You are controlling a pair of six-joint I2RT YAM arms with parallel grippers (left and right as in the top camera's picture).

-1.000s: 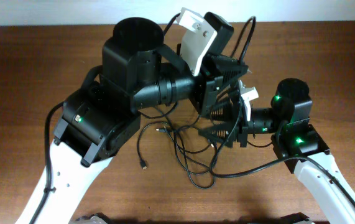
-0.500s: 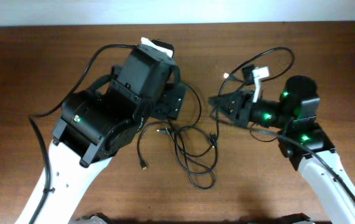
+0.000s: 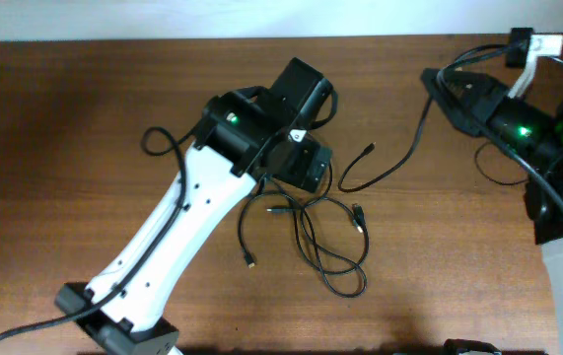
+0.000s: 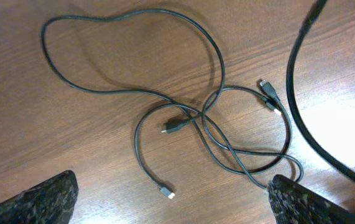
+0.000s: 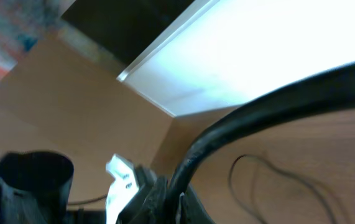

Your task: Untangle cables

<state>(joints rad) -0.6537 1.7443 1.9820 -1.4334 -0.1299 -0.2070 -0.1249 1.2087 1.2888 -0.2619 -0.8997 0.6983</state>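
Observation:
A loose tangle of thin black cables (image 3: 311, 240) lies at mid-table, its loops crossing (image 4: 202, 115) and a small plug (image 4: 168, 191) lying near my left fingers. My left gripper (image 3: 306, 168) hovers just above the tangle's far side; its jaws stand wide apart (image 4: 174, 205) with cables showing between them. My right gripper (image 3: 431, 79) is raised at the far right and shut on one cable (image 3: 399, 168), which hangs down leftward to a free plug end (image 3: 370, 150). That cable (image 5: 239, 124) runs out from the pinched fingers (image 5: 171, 199).
My left arm's white link (image 3: 163, 247) crosses the lower left of the table. A thick arm wire (image 3: 163, 143) loops beside it. The right arm (image 3: 557, 148) fills the right edge. A white wall strip (image 3: 163, 20) borders the table's far side.
Both arms drew apart from the centre. My left gripper opened and now sits over the tangle. My right gripper shut on one cable and pulled it up and to the right.

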